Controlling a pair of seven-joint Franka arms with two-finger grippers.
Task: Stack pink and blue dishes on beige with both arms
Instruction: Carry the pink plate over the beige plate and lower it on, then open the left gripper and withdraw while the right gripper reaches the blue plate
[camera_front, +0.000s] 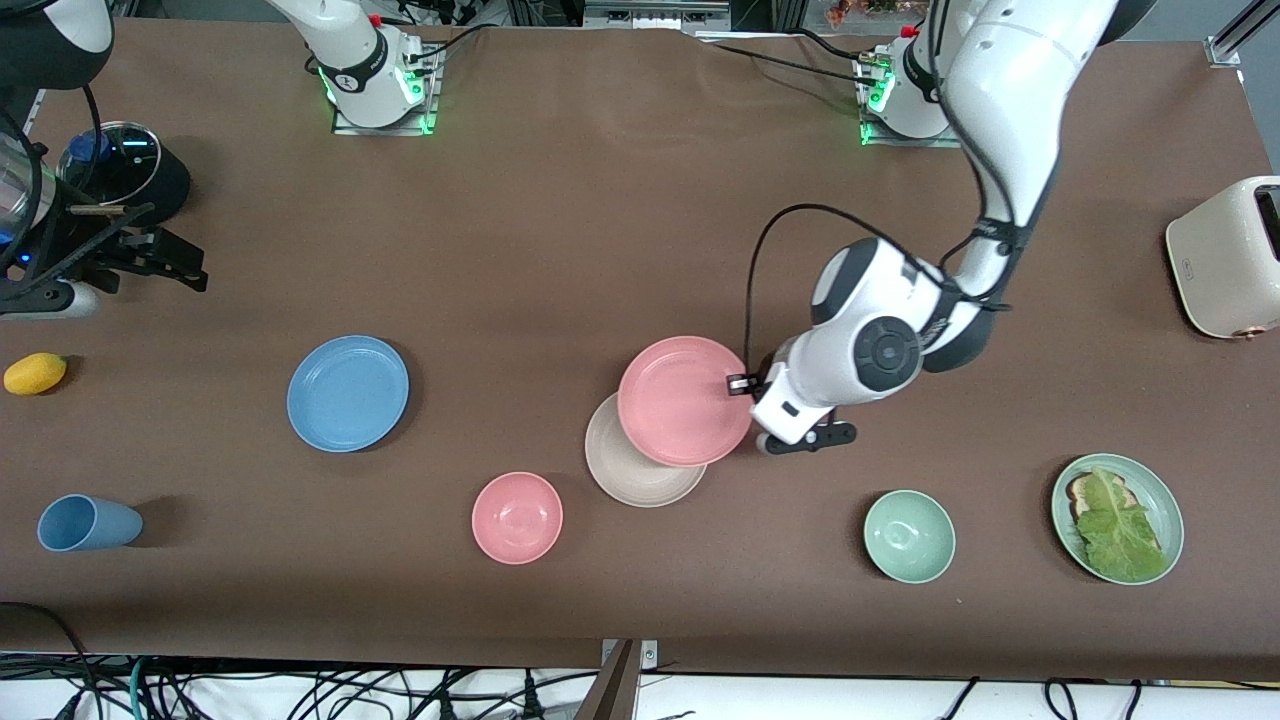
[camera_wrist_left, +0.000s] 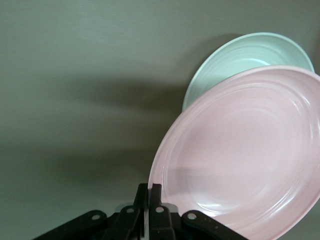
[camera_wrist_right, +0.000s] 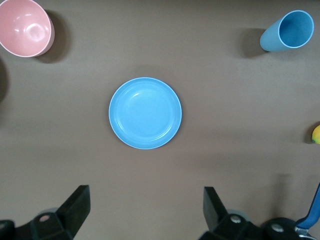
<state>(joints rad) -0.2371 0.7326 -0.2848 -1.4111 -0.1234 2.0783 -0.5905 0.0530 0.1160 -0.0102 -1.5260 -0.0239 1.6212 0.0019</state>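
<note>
Brown table (camera_front: 600, 220) with blue plate (camera_front: 347, 393), beige plate (camera_front: 640, 472), bowls, cup.

- Small round pink bowl (camera_front: 517, 517), blue cup (camera_front: 87, 523) standing upright, and pale green bowl (camera_front: 909, 536) along the table's camera-side edge.
- Yellow lemon (camera_front: 35, 373) at the right arm's end.
- Cream toaster (camera_front: 1228, 257) at the left arm's end.
- Pale green plate (camera_front: 1163, 497) carrying lettuce-topped toast (camera_front: 1112, 522).

beige plate (camera_front: 640, 478) partly covered by the pink plate (camera_front: 684, 400), lemon (camera_wrist_right: 316, 134) cut by the right wrist view's edge (perhaps half showing), toaster (camera_front: 1228, 257) clipped at the front view's edge
</note>
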